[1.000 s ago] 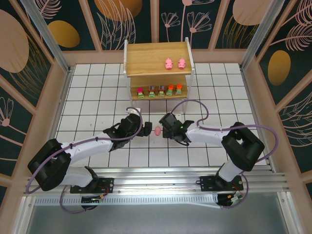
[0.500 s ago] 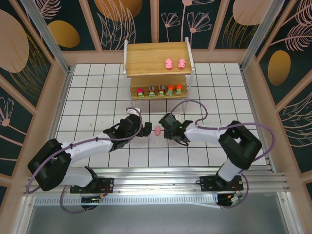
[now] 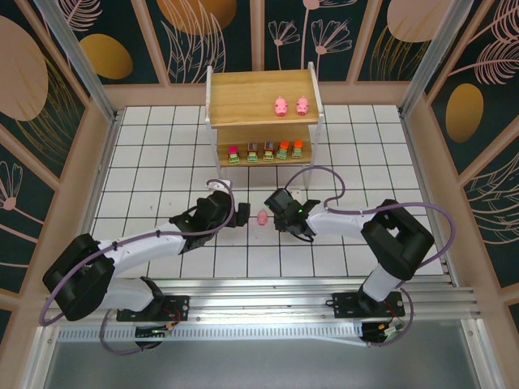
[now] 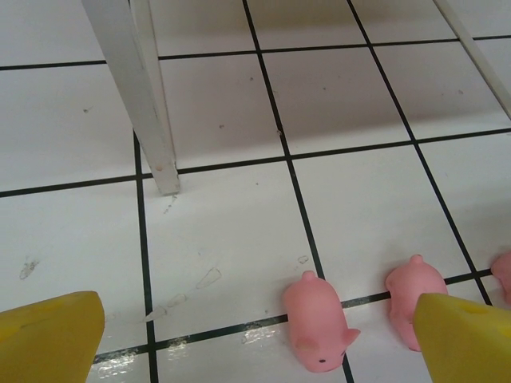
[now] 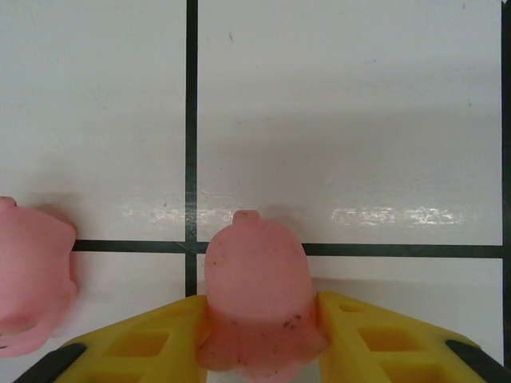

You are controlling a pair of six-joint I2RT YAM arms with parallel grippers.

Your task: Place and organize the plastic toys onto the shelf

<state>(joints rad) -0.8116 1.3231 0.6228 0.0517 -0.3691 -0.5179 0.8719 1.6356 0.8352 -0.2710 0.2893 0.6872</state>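
The shelf stands at the back of the tiled floor with two pink pigs on its top board and several green-based blocky toys in a row on its lower board. My right gripper is shut on a pink pig at floor level, and a second pig lies just to its left. My left gripper is open and low over the floor, with a pig lying between its yellow fingers. Another pig lies by its right finger. From above, one pig shows between the left gripper and the right gripper.
A white shelf leg stands on the tiles ahead and left of my left gripper. Wooden walls fence the white tiled floor at the back and sides. A third pig's edge peeks in at the far right of the left wrist view.
The left gripper has edged slightly left, and the right arm's elbow has swung a little left. The pig between the grippers stays where it was.
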